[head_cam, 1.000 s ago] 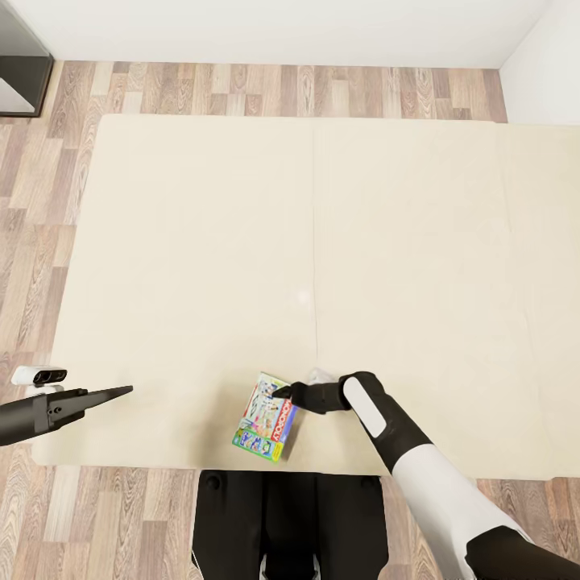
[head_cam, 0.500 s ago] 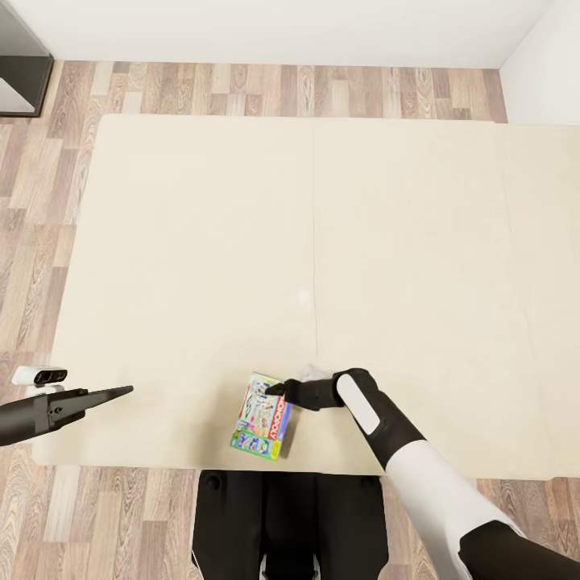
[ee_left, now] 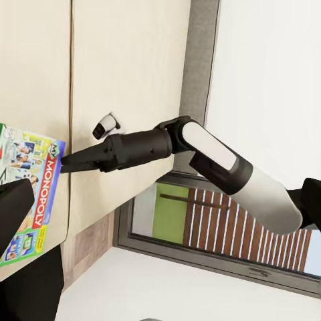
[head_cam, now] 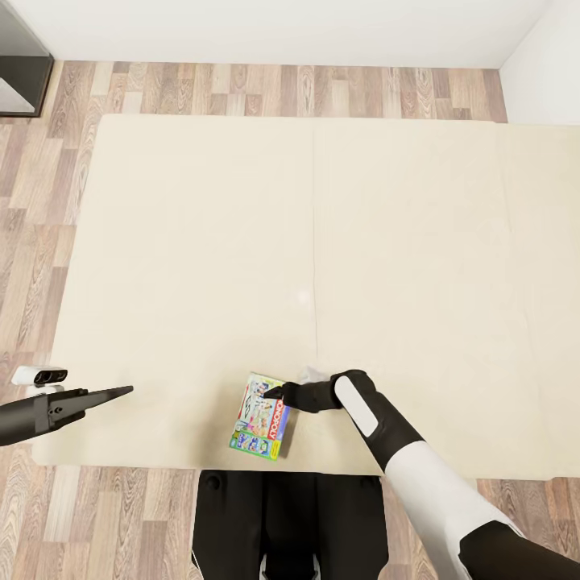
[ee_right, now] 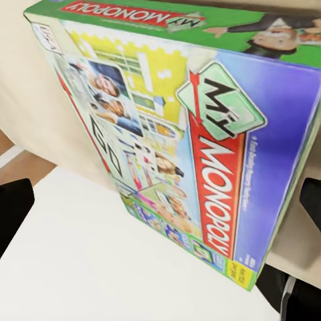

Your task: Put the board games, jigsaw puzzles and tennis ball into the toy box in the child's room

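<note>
**Monopoly box nudged along the near edge of the bed**

Since a second ago the flat multicoloured Monopoly board game with a red title strip has slid slightly leftward and turned more upright in the head view, with the right gripper following at its far corner. It lies on the plain beige mattress of the bed, near the front edge. The right fingers reach over the box; whether they pinch it cannot be told. The left gripper hangs unmoved over the left edge of the bed, its fingers wide open around nothing.
</note>
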Controlling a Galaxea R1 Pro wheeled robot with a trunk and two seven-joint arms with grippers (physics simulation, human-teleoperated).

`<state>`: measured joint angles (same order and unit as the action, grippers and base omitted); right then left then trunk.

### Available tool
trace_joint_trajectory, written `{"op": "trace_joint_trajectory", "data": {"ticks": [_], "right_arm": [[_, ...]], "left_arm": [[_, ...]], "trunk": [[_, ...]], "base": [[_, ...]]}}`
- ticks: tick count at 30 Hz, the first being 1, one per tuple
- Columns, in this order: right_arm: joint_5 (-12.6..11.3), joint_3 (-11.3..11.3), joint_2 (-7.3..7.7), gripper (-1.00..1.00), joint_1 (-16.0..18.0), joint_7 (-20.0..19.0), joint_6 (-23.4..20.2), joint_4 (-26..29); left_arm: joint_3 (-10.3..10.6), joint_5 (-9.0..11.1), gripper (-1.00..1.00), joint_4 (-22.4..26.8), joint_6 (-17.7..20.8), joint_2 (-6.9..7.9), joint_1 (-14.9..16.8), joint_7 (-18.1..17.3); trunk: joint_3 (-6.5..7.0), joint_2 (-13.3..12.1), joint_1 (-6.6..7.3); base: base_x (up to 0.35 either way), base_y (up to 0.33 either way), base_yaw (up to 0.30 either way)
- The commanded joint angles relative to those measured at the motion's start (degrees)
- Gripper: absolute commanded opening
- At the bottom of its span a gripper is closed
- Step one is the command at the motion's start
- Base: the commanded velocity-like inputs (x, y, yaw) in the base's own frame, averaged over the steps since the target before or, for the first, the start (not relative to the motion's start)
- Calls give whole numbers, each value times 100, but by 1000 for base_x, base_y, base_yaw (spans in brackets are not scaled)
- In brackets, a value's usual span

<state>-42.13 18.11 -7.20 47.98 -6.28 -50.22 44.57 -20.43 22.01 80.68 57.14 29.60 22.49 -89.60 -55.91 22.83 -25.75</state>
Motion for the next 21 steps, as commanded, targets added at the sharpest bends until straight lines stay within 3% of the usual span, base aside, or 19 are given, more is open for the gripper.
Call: {"op": "trace_joint_trajectory", "data": {"ticks": [1, 21], "right_arm": [[57, -2, -4, 100, 2, -47, -14, 0], [58, -10, 29, 100, 1, -40, -5, -262]], "left_arm": [[2, -4, 100, 1, 61, 2, 1, -23], [0, -4, 100, 1, 61, 9, 1, -22]], "trunk": [[-6, 9, -3], [-6, 9, -3]], "base": [[0, 0, 0], [0, 0, 0]]}}
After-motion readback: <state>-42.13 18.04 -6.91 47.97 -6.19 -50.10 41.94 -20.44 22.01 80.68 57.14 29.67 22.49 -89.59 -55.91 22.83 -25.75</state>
